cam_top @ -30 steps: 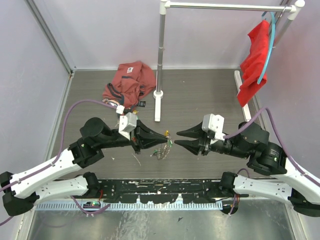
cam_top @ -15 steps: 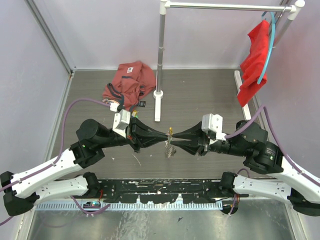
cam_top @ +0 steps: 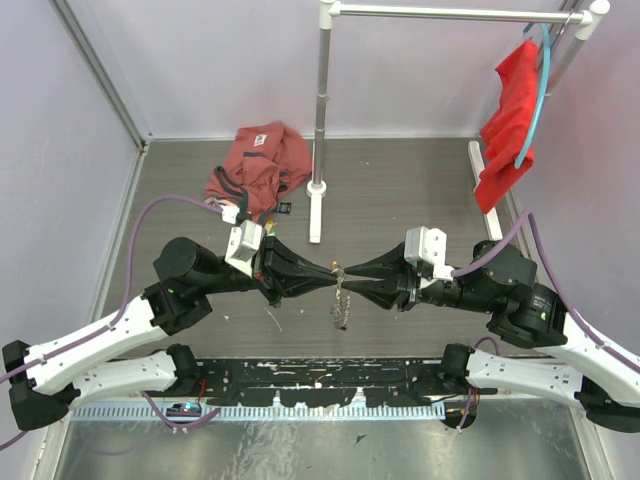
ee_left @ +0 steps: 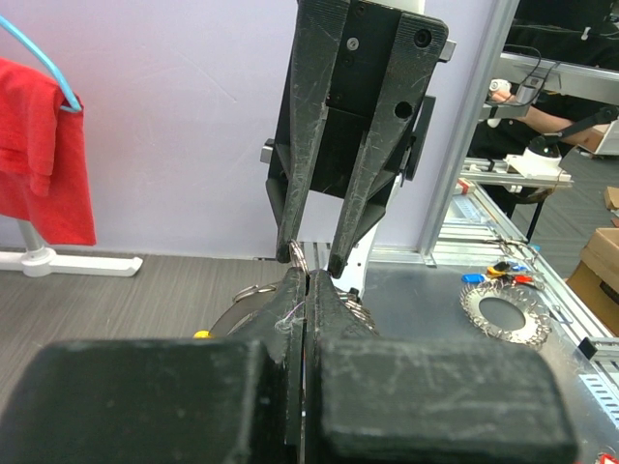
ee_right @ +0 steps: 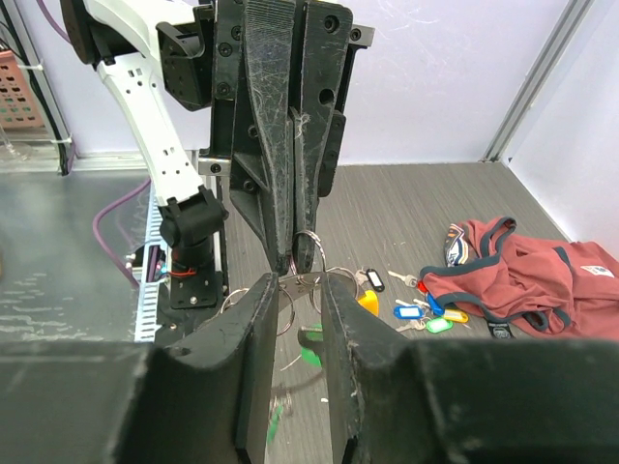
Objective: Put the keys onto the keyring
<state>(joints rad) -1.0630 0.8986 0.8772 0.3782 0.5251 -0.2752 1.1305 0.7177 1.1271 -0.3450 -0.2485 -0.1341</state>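
Observation:
My left gripper (cam_top: 328, 270) and right gripper (cam_top: 350, 275) meet tip to tip above the floor. The keyring (cam_top: 341, 305), a bunch of thin metal loops and silvery keys, hangs below them. In the right wrist view the left gripper (ee_right: 292, 263) is shut on one loop (ee_right: 309, 249). The right gripper (ee_right: 298, 285) has its jaws narrowly apart, with a metal part of the bunch spanning between the tips. A green tag (ee_right: 310, 340) and the yellow-orange tag (ee_right: 368, 303) hang there. In the left wrist view the left gripper (ee_left: 307, 275) is shut. Loose tagged keys (ee_right: 418, 311) lie by the garment.
A red-brown garment (cam_top: 258, 165) lies at the back left. A clothes rack pole (cam_top: 320, 100) stands on its white base (cam_top: 316, 215) behind the grippers. A red cloth (cam_top: 508, 125) hangs at the right. Another ring of silvery keys (ee_left: 498, 314) lies on the metal bench.
The two grippers have come together at the middle. The right gripper, part open a second ago, has narrowed a little at the keyring. The keyring now hangs a little further right.

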